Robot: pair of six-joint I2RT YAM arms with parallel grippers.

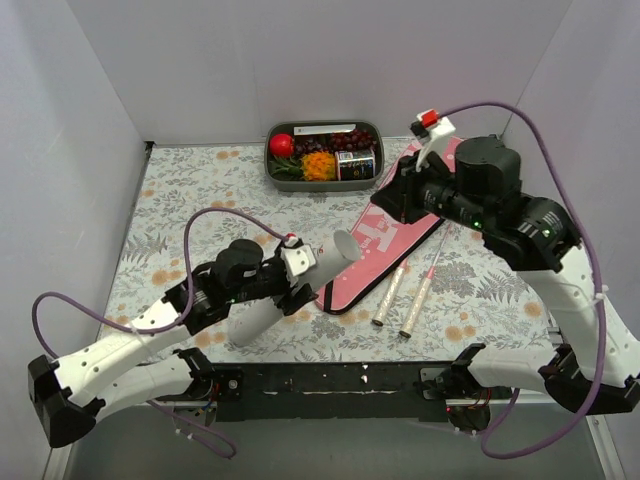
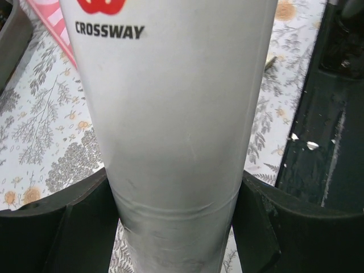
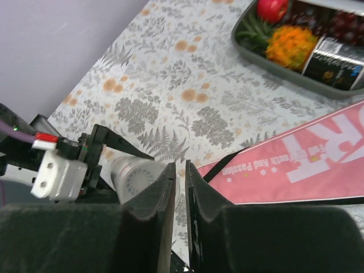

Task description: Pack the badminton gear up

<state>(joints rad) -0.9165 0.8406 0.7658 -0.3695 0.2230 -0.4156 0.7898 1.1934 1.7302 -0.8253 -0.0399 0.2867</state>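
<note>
The left gripper (image 1: 297,275) is clamped around a white cardboard tube (image 1: 338,252), its jaws spread fairly wide to take the tube's girth. The tube is lifted and tilted over the floral tablecloth (image 1: 180,200), with its open end up and to the right, close to the bag's lower end. On its side I read "CROSSWAY" in black under a red logo.

At the back stands a grey food tray (image 1: 322,186) with a red ball in it.

The long pink bag (image 1: 385,245) lies diagonally on the cloth. It has big white letters and a small line ending "And Passion".

Just right of it lie the two rackets' pale handles (image 1: 388,295); their heads are hidden.

The right gripper (image 3: 180,170) hangs over the bag's upper end, its jaws barely apart and holding nothing.
</note>
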